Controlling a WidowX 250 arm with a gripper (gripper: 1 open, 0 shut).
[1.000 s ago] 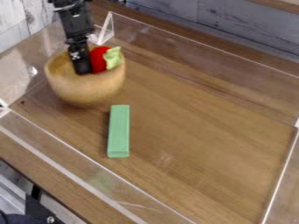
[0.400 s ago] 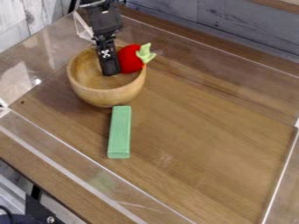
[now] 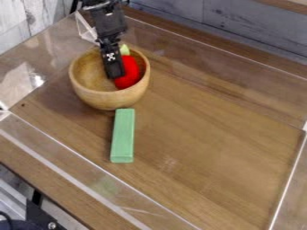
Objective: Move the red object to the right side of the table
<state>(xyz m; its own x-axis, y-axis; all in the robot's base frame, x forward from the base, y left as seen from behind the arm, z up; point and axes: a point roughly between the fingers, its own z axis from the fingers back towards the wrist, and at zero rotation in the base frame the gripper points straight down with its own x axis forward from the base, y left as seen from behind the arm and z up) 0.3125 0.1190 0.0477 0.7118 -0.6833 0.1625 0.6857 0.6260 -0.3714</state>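
Observation:
The red object [image 3: 128,73], a small toy fruit, lies inside the wooden bowl [image 3: 86,92] against its right inner wall, at the back left of the table [image 3: 222,117]. My gripper [image 3: 114,63] points down into the bowl. Its black fingers stand just left of and partly in front of the red object, parted, with nothing held between them. The fruit's left side is hidden behind the fingers.
A long green rectangular block [image 3: 122,135] lies flat just in front of the bowl. Low clear acrylic walls [image 3: 180,208] border the tabletop on all sides. Bare wood stretches across the middle and right of the table.
The bowl and gripper appear further right than a second ago. The red object, earlier up beside the fingers at the rim, has dropped into the bowl as the jaws let it go.

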